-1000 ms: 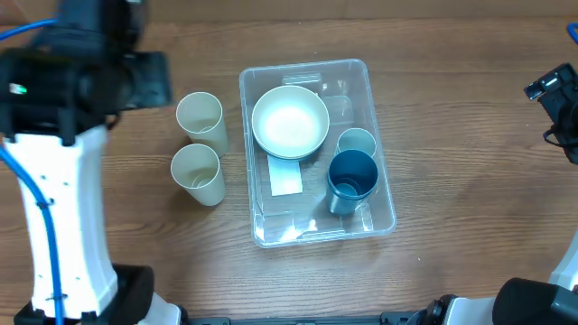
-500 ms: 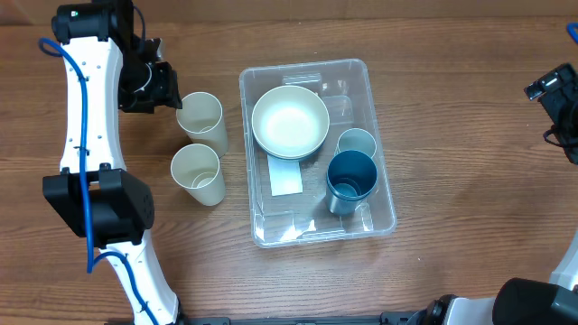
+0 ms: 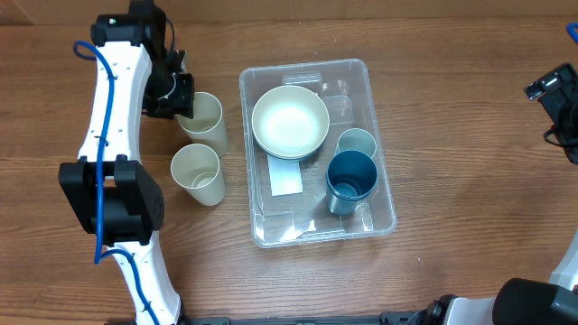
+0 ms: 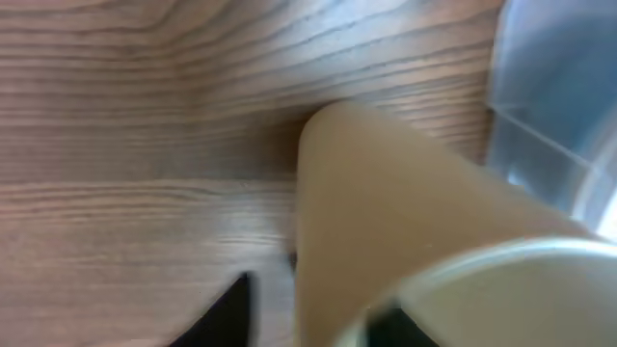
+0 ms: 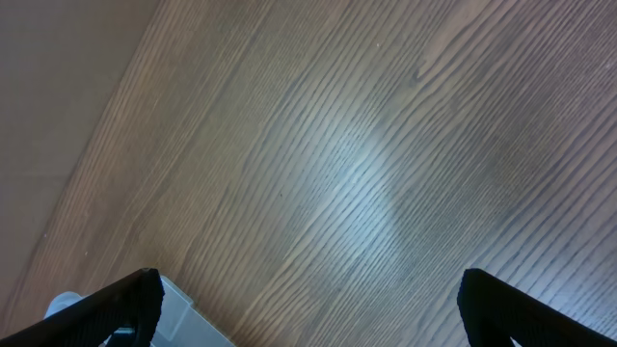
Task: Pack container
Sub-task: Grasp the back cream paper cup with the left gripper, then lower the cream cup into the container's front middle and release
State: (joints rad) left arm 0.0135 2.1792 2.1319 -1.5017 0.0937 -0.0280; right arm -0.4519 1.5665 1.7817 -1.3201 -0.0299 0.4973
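The clear container (image 3: pixel 303 65) lies mid-table with a white label (image 3: pixel 285 177) on its bottom. It holds a cream bowl (image 3: pixel 289 122), a small pale cup (image 3: pixel 356 142) and a blue cup (image 3: pixel 351 180). Two cream cups stand left of it, a far one (image 3: pixel 202 116) and a near one (image 3: pixel 198 171). My left gripper (image 3: pixel 181 99) is open at the far cup's left rim. In the left wrist view the fingers (image 4: pixel 308 323) straddle that cup's wall (image 4: pixel 386 202), one outside and one inside. My right gripper (image 5: pixel 308 299) is wide open and empty, far right of the container.
The right arm (image 3: pixel 555 90) hangs at the table's right edge. A corner of the container (image 5: pixel 188 313) shows at the lower left of the right wrist view. The container's wall (image 4: pixel 559 96) is right of the far cup in the left wrist view.
My left arm has swung right and down from high at the left. Its gripper has reached the far cream cup's rim. The right arm and all objects have not moved.
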